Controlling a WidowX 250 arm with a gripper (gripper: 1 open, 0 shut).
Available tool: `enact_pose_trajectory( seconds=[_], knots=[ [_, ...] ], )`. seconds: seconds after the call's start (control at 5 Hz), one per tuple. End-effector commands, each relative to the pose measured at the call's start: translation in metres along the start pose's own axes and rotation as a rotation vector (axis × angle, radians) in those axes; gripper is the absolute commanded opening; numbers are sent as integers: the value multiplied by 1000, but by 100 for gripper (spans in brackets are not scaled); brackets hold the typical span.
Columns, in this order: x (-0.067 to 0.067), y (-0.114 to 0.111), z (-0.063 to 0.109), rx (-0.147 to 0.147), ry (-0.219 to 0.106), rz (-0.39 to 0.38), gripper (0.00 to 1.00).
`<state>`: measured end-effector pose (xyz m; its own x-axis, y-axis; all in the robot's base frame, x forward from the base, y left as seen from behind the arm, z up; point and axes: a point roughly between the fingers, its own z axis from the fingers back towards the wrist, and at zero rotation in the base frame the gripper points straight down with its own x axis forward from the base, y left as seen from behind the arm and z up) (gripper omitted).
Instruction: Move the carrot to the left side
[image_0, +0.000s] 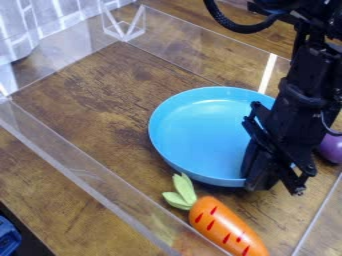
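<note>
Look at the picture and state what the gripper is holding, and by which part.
The gripper is shut on the blue plate's near right rim. The carrot lies free on the table.

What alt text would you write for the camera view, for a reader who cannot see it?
A black robot gripper, closed and pointing down, holds the right edge of a blue plate. An orange toy carrot lies on the wooden table just in front.
</note>
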<state>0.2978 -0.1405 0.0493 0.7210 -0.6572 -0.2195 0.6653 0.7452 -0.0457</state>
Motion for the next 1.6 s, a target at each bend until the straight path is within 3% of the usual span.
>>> enact_pose_trajectory(
  seconds=[0.0,0.4,0.6,1.4],
  knots=[
    [-2,5,28,21,-86,-2,0],
    [-2,4,25,18,-85,-16,0],
    [-2,4,23,16,-85,-24,100],
    [7,2,-8,7,-61,-61,100]
  ],
)
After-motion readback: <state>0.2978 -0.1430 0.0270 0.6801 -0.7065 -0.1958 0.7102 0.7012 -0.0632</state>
